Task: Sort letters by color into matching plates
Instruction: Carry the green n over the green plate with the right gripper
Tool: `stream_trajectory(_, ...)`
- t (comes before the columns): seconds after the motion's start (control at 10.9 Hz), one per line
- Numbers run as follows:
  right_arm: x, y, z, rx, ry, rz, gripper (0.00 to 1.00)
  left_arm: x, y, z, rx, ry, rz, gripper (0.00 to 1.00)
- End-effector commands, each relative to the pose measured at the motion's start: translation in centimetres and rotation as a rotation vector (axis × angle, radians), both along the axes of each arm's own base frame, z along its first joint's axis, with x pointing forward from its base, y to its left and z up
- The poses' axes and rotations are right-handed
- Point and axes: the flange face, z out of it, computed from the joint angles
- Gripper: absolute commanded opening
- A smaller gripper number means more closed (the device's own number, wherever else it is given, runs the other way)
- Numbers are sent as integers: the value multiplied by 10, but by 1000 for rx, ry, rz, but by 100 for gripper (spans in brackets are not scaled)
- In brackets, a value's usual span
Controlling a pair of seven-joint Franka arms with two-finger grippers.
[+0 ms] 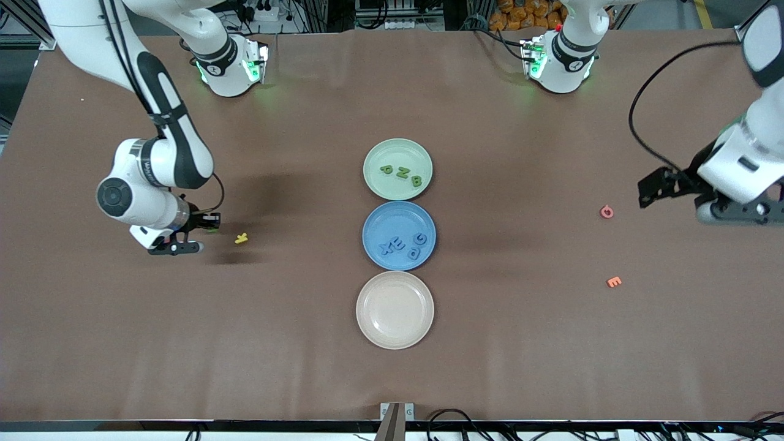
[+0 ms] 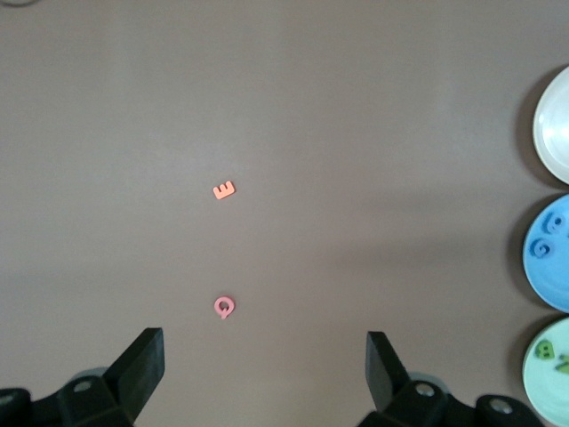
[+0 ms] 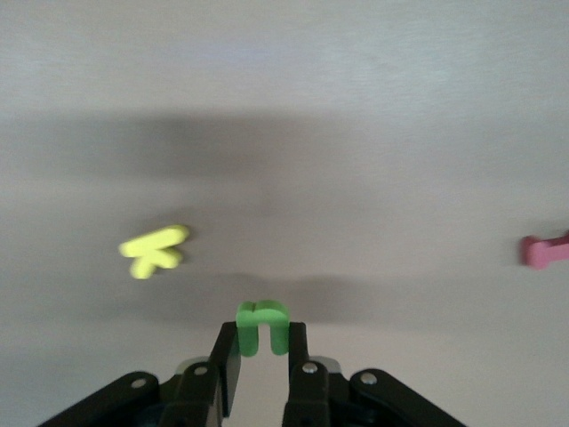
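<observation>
My right gripper (image 1: 208, 224) (image 3: 262, 342) is shut on a small green U letter (image 3: 261, 325) (image 1: 212, 228), low over the table toward the right arm's end. The pale green plate (image 1: 375, 184) (image 2: 558, 390) holds three green letters (image 1: 402, 173). Directly nearer the front camera, the blue plate (image 1: 395, 217) (image 2: 544, 271) holds several blue letters (image 1: 398, 244). My left gripper (image 1: 738, 214) (image 2: 265, 356) hangs open and empty, high over the left arm's end of the table.
A yellow letter (image 1: 241, 239) (image 3: 156, 251) lies beside the right gripper, and a red piece (image 3: 544, 251) shows at that wrist view's edge. A red Q (image 1: 606, 212) (image 2: 224, 307) and an orange E (image 1: 614, 282) (image 2: 225, 189) lie under the left gripper's area. A cream plate (image 1: 367, 324) sits nearest the front camera.
</observation>
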Motion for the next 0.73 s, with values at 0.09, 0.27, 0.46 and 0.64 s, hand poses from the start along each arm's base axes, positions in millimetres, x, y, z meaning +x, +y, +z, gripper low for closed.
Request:
stream_trajectory(0.09,-20,119,12,1,6,-127,0,-39,4,26,0,47,-36,100)
stream_trajectory(0.27,-33,179,21,1,2,-156,0,-46,5,31,3,68,-38,100)
stream_trajectory(0.46,-50,234,27,6,-8,-178,0,-45,5,34,0,61,-38,100)
stream_trajectory(0.64,-76,295,36,15,-20,-154,1,-41,7,34,-7,61,-28,100)
